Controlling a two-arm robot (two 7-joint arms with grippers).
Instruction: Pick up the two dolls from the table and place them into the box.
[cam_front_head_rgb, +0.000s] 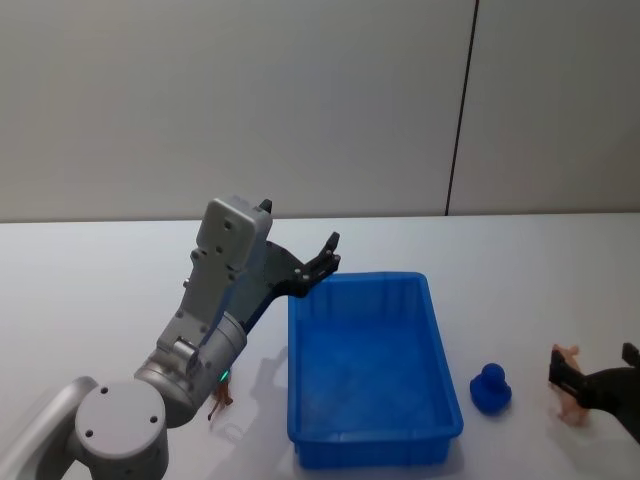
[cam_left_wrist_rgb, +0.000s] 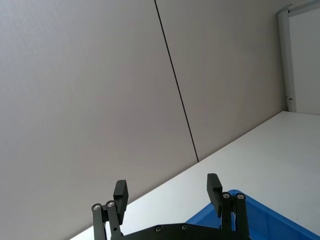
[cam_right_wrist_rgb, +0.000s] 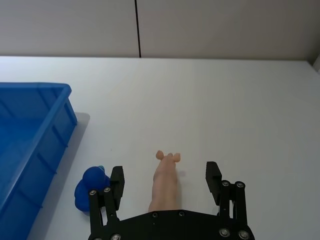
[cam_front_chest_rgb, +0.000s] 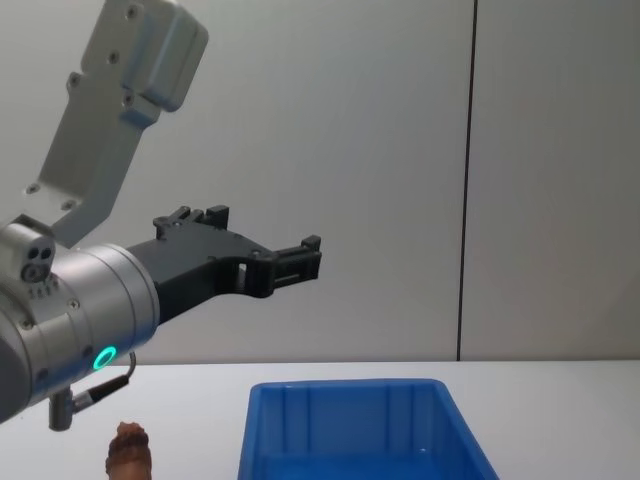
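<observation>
The pale pink pig doll (cam_right_wrist_rgb: 165, 181) lies on the white table (cam_front_head_rgb: 100, 300), between the spread fingers of my right gripper (cam_right_wrist_rgb: 165, 177), which is open and low around it. In the head view the pig (cam_front_head_rgb: 570, 398) and right gripper (cam_front_head_rgb: 593, 364) are at the right edge. A round blue doll (cam_front_head_rgb: 491, 388) sits between the pig and the blue box (cam_front_head_rgb: 440, 340). A reddish-brown doll (cam_front_chest_rgb: 130, 452) stands left of the box, partly behind my left arm. My left gripper (cam_front_head_rgb: 325, 258) hangs open and empty in the air above the box's far left corner.
The box interior holds nothing. The blue doll (cam_right_wrist_rgb: 91, 189) sits just beside the right gripper's left finger (cam_right_wrist_rgb: 117, 182). A grey panelled wall stands behind the table. Bare tabletop stretches beyond the box and to the far left.
</observation>
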